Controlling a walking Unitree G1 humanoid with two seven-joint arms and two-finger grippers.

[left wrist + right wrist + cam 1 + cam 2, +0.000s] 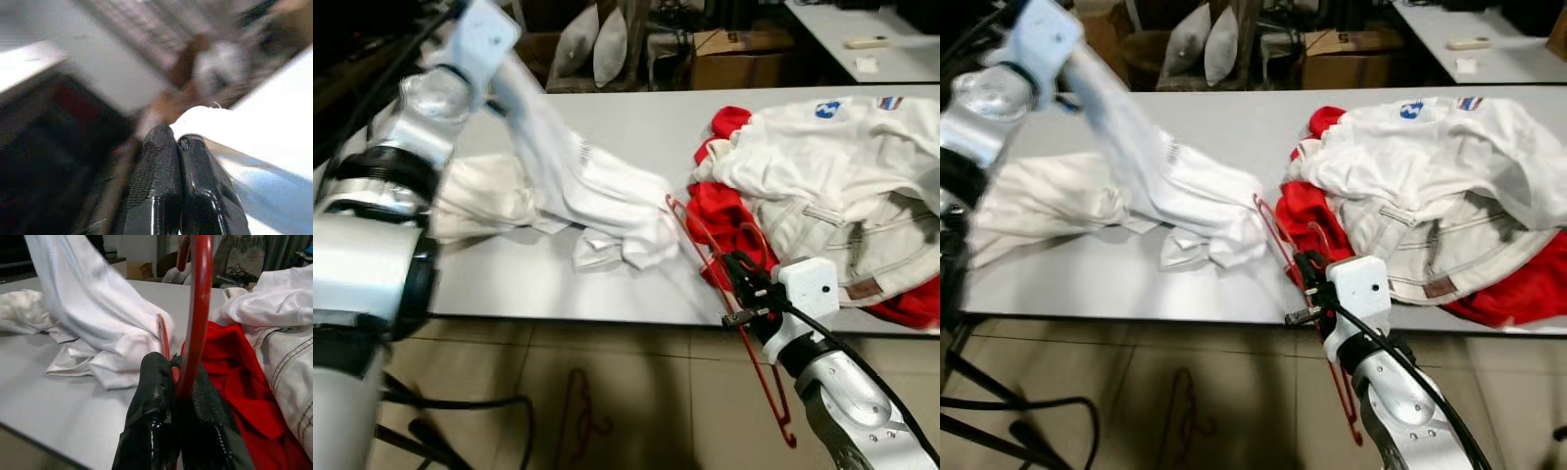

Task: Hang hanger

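A red wire hanger (pixel 768 380) lies over the front edge of the grey table (pixel 509 279); its upper end touches the white garment (pixel 607 201) and its other end hangs down toward the floor. My right gripper (pixel 742 279) is shut on the hanger at the table edge, and in the right wrist view its fingers (pixel 155 382) pinch the red wire (pixel 195 318). My left arm is raised at the far left. My left gripper (pixel 177 139) is shut on a fold of the white garment (pixel 205 120), lifting one end while the rest trails on the table.
A heap of white and red clothes (pixel 822 176) covers the table's right side. Another red hanger (pixel 579 411) lies on the tiled floor below, with black cables (pixel 440 406) at the left. Pillows (pixel 597 44) and a cardboard box (pixel 734 59) stand behind.
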